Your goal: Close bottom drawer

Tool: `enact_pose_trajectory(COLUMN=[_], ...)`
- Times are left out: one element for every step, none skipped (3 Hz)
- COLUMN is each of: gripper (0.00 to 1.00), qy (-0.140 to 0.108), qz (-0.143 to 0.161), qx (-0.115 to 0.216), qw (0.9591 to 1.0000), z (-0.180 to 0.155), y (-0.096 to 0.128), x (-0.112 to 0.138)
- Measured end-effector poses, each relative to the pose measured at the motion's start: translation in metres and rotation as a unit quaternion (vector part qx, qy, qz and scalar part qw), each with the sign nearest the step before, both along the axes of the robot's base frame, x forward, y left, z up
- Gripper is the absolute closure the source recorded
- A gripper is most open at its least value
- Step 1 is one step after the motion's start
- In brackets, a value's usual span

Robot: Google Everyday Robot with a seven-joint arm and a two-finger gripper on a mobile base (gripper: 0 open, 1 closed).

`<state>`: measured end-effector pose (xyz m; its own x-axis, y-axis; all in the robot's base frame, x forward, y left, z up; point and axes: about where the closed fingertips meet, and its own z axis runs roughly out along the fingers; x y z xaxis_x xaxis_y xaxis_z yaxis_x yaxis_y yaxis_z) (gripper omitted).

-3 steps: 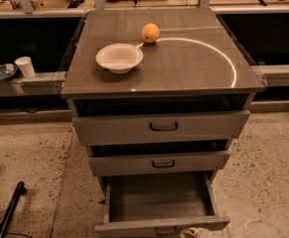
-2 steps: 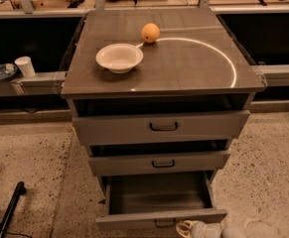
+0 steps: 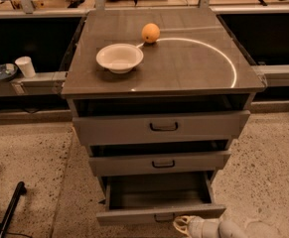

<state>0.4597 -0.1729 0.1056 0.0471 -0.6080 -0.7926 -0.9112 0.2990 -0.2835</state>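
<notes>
The bottom drawer [image 3: 160, 213] is the lowest and narrowest of three grey drawers. It stands pulled out, and its grey interior [image 3: 156, 192] shows empty. Its flat front carries a small black bar handle [image 3: 164, 216]. My gripper [image 3: 185, 225] comes in from the lower right, low at the frame's bottom edge. It sits right in front of the drawer front, just right of the handle, touching or nearly touching it. The pale arm [image 3: 228, 229] trails off to the right.
The middle drawer [image 3: 160, 163] and top drawer [image 3: 161, 127] stand slightly out. On the cabinet top [image 3: 183, 63] sit a white bowl [image 3: 119, 57] and an orange [image 3: 150, 32]. A white cup [image 3: 25, 66] stands on a ledge at the left. A black pole [image 3: 10, 207] lies on the speckled floor.
The gripper has come further into view and moved up against the bottom drawer's front. The drawer front has slid back a little toward the cabinet.
</notes>
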Motion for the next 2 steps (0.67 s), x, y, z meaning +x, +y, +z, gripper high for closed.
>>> enact_pose_trajectory(gripper=[0.20, 0.00], qy=[-0.003, -0.005], qz=[0.009, 0.014], qx=[0.004, 0.006], qw=[0.9999, 0.9999], z=[-0.0021, -0.0038], y=[0.0014, -0.0002], x=[0.0117, 0.0181])
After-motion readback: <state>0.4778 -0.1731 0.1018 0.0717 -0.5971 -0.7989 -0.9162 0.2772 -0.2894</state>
